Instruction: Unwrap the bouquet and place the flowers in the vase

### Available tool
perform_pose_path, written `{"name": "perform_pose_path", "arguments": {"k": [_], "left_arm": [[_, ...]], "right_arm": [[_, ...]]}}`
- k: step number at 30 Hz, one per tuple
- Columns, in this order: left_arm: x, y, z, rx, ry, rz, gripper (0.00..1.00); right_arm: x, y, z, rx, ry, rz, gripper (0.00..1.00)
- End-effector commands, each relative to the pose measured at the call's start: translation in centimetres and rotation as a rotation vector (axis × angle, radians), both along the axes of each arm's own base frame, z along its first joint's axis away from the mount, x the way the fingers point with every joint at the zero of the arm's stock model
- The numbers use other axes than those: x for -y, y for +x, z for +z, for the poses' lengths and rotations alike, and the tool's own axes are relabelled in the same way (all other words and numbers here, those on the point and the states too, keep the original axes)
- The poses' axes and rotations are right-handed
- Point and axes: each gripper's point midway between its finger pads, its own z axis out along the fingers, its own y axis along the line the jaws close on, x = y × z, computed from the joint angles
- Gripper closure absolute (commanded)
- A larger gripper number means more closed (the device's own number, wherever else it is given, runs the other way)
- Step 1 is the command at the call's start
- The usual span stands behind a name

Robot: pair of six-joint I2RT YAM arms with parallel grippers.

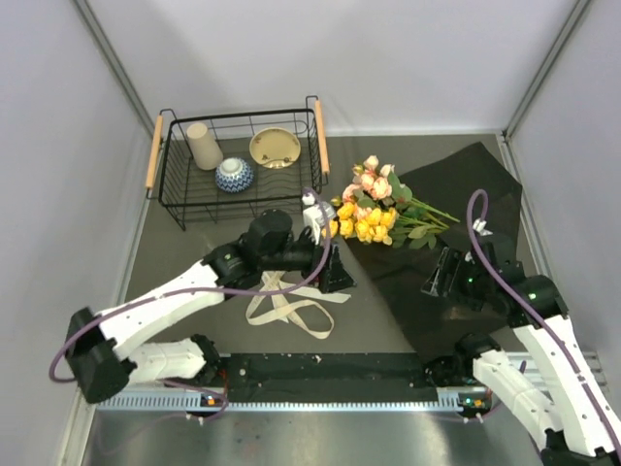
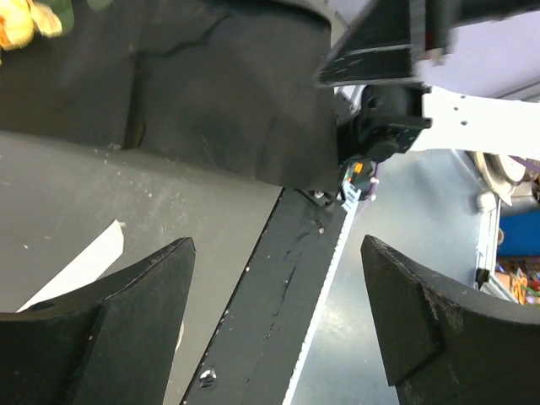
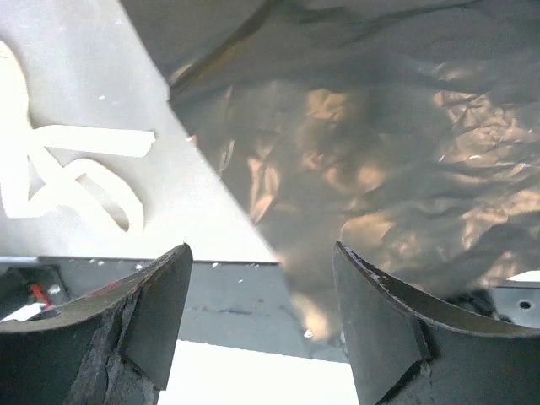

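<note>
The right gripper (image 3: 261,253) has its two black fingers spread apart with nothing pinched between them. It sits above the near-left edge of the large, crumpled black paper sheet (image 3: 380,126), which lies unfolded flat on the dark grey table (image 1: 184,257). Beyond this gripper and to its left lie the flowers (image 1: 372,209) – yellow and peach-pink roses on green leafy stems. Their blooms are at the sheet's far-left corner and their stems rest on it.

The left gripper (image 2: 278,253) is also wide open and empty, over the table just left of the sheet. The roses are just beyond it, slightly to its right. The loose cream ribbon (image 1: 291,309) lies untied on the table on its near side. Farther beyond and to the left sits a black wire basket with wooden handles (image 1: 173,189).
</note>
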Motion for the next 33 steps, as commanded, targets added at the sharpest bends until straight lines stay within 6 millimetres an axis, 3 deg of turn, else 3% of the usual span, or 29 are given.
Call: {"name": "perform_pose_path", "arguments": {"k": [1, 3, 5, 6, 7, 8, 9, 11, 12, 14, 15, 17, 19, 21, 23, 27, 30, 31, 33], "left_arm": [[2.8, 1.6, -0.1, 0.028, 0.002, -0.036, 0.16], [4.6, 2.5, -0.9, 0.037, 0.035, -0.053, 0.17], [6.3, 3.1, -1.0, 0.062, 0.048, -0.076, 0.21], [7.4, 3.5, -2.7, 0.045, 0.082, -0.083, 0.23], [8.2, 3.7, -3.3, 0.046, 0.096, -0.088, 0.24], [9.2, 4.2, -3.1, 0.058, 0.091, -0.094, 0.25], [10.3, 4.8, -5.3, 0.037, 0.12, -0.099, 0.28], [12.1, 6.3, -5.6, 0.05, 0.119, -0.095, 0.33], [12.7, 6.9, -8.8, 0.011, 0.191, -0.094, 0.38], [14.0, 9.2, -9.6, 0.057, 0.243, -0.063, 0.4], [13.9, 9.5, -12.8, 0.017, 0.329, -0.064, 0.42], [14.6, 10.7, -13.3, 0.042, 0.362, -0.065, 0.45], [14.6, 11.1, -15.5, 0.025, 0.409, -0.059, 0.46], [14.6, 11.0, -17.0, -0.001, 0.424, -0.058, 0.47], [14.8, 10.8, -17.8, -0.027, 0.411, -0.056, 0.48], [14.9, 9.6, -19.3, -0.088, 0.379, -0.074, 0.49], [14.4, 9.1, -20.0, -0.106, 0.367, -0.069, 0.49], [14.3, 8.9, -20.3, -0.112, 0.37, -0.067, 0.48], [13.9, 8.7, -21.1, -0.122, 0.381, -0.066, 0.48]], "right_arm": [[-0.8, 0.4, 3.1, 0.051, 0.065, -0.022, 0.3], [1.0, 2.4, 4.4, 0.091, -0.064, -0.045, 0.29], [3.2, 5.8, 4.1, 0.082, -0.235, -0.113, 0.23], [4.2, 7.5, 4.8, 0.11, -0.294, -0.152, 0.19], [4.2, 9.2, 3.5, 0.061, -0.332, -0.136, 0.19], [4.6, 11.6, 3.6, 0.096, -0.312, -0.182, 0.2], [4.3, 12.9, 3.1, 0.089, -0.278, -0.182, 0.23], [4.3, 15.5, 1.0, 0.064, -0.275, -0.199, 0.31], [3.8, 17.4, 0.7, 0.107, -0.258, -0.195, 0.43], [3.1, 18.9, -1.5, 0.088, -0.266, -0.166, 0.5], [2.2, 20.1, -1.9, 0.116, -0.252, -0.148, 0.57], [1.0, 20.8, -3.4, 0.083, -0.237, -0.116, 0.68], [0.0, 21.7, -5.4, 0.046, -0.219, -0.112, 0.71], [1.0, 22.3, -7.7, 0.006, -0.269, -0.162, 0.69], [2.5, 22.7, -8.5, -0.008, -0.317, -0.226, 0.69], [7.6, 21.9, -10.4, -0.077, -0.339, -0.407, 0.65], [12.2, 20.4, -9.7, -0.083, -0.335, -0.546, 0.64], [13.5, 20.0, -8.3, -0.045, -0.334, -0.587, 0.64], [16.9, 17.7, -8.1, -0.056, -0.355, -0.69, 0.63]]}}
